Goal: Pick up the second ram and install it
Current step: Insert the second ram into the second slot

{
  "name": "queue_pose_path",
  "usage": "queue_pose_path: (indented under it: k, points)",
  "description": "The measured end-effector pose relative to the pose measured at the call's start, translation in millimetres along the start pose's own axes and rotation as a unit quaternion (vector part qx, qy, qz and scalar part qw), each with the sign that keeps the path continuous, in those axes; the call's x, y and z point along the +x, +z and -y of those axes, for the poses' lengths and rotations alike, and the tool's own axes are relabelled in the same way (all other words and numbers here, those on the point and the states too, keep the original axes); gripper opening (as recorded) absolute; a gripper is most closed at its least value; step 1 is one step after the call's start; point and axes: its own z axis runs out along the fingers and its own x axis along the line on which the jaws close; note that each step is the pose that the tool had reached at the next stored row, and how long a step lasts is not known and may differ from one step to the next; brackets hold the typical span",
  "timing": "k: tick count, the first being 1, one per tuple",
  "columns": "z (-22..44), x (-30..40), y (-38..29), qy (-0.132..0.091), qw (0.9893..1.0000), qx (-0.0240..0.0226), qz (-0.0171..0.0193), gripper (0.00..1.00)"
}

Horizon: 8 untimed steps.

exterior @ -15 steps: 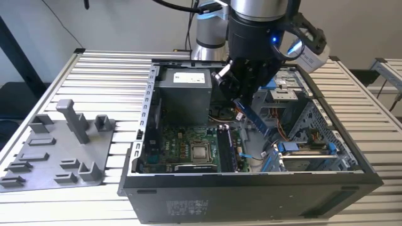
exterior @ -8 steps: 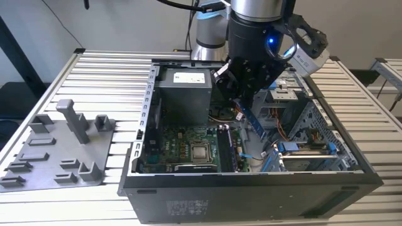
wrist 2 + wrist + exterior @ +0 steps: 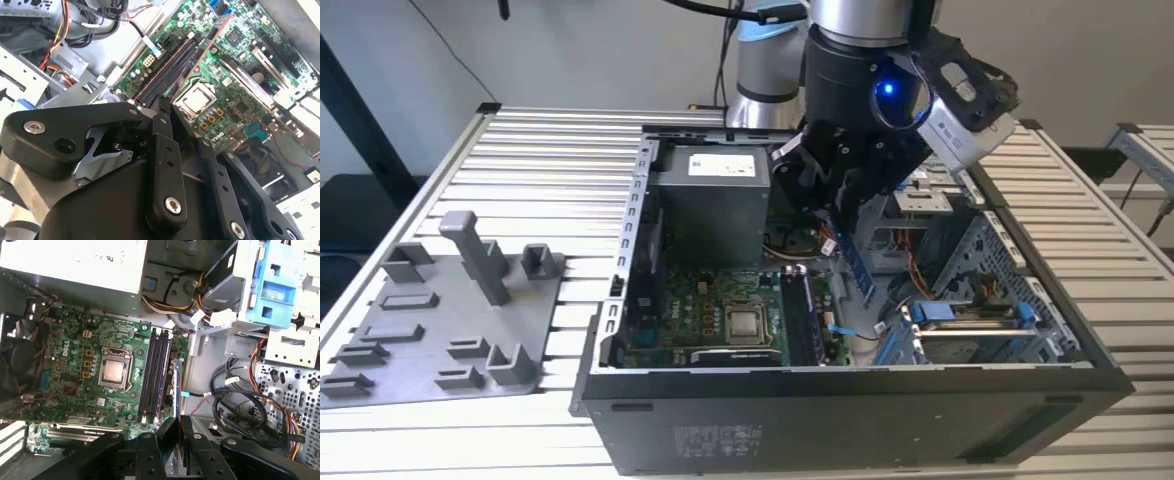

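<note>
Misalignment is the worry here. The gripper [image 3: 178, 429] is clamped on the second ram [image 3: 175, 385], held edge-down over the motherboard [image 3: 65, 340], just beside the memory slots [image 3: 155, 375]. If it's slightly off or tilted, it'd probably jam on a slot wall instead of seating.

Slatted metal table [image 3: 547, 140], ribs running across the exterior view from 9 to 3 o'clock. Two things sit directly on it. Open-topped black computer case [image 3: 854, 425] sits flat, covering the centre down to 5 o'clock. Grey plastic fixture tray [image 3: 424, 332] with upright posts lies flat at 8 o'clock, just beside the case's 9 o'clock wall. Bare slats show at 11 o'clock.
</note>
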Motion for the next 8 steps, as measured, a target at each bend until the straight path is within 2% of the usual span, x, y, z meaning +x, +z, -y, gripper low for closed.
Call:
queue_pose_path:
  k: [3,8]
  points:
    - [-0.1,0.0,0.2,0.019,0.9998,0.0023,0.0001,0.17]
    - [-1.7,0.6,0.3,0.035,0.9994,0.0042,0.0003,0.17]
